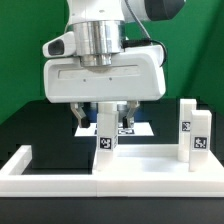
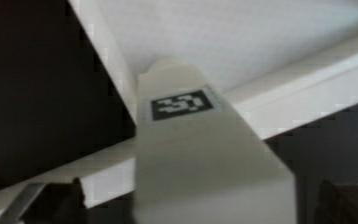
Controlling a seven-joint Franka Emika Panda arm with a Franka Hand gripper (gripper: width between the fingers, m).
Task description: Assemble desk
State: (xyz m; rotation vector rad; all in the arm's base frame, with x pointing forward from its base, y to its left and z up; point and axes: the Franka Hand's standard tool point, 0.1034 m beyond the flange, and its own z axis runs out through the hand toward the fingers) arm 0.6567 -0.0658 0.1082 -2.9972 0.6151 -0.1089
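Note:
The desk tabletop [image 1: 150, 170] lies flat and white in front of the arm. One white leg [image 1: 106, 143] with a marker stands upright at its corner toward the exterior view's left. My gripper [image 1: 106, 122] straddles this leg from above, with the dark fingers [image 1: 84, 112] apart on either side. In the wrist view the leg [image 2: 202, 150] runs up between the fingers [image 2: 48, 200], with a strip of the low white wall showing between the finger and the leg. The gripper [image 2: 197, 208] is open. Two more legs [image 1: 198, 138] [image 1: 184, 120] stand upright on the tabletop's right end.
The long low white wall [image 1: 22, 165] runs along the front with a turned-up end at the exterior view's left. The marker board [image 1: 127, 129] lies on the black table behind the gripper. A green backdrop stands behind.

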